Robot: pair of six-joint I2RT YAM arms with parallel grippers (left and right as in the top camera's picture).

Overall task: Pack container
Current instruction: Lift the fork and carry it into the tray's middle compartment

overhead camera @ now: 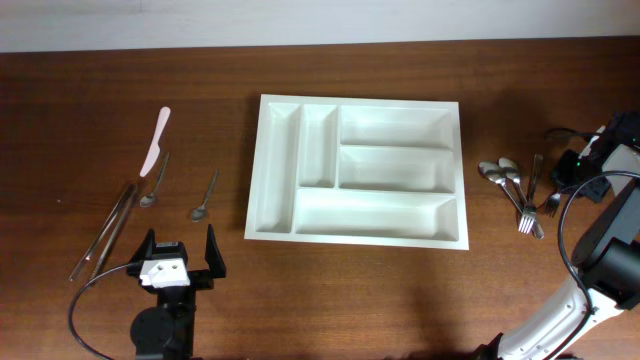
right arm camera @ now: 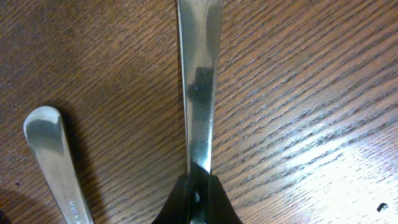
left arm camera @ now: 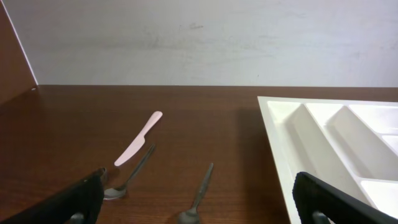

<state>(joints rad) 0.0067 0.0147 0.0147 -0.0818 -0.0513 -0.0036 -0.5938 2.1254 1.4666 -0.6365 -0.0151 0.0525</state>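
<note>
From overhead, the container (overhead camera: 390,170) lies in the middle of the counter (overhead camera: 400,310), and all five compartments are bare. To its left lie a pink knife (overhead camera: 156,140), two spoons (overhead camera: 205,197) and a pair of long metal sticks (overhead camera: 105,230). To its right lies a cluster of spoons and forks (overhead camera: 520,190). The left pincer (overhead camera: 181,252) hovers near the front edge, spread and holding nothing.

The left wrist view looks along the wood. The knife and spoons lie ahead, the container's corner is at the right, and the fingers stand wide apart at the lower corners.

In the right wrist view, the right pincer (right arm camera: 198,196) is pressed together on a flat metal handle (right arm camera: 199,93). A second handle end (right arm camera: 46,149) lies beside it, apart. Which utensil is held cannot be told.

Packing appears to be at its first pick. The next move calls for lifting the piece clear of its neighbour. It then needs carrying to the container and lowering lengthwise into a compartment long enough.
</note>
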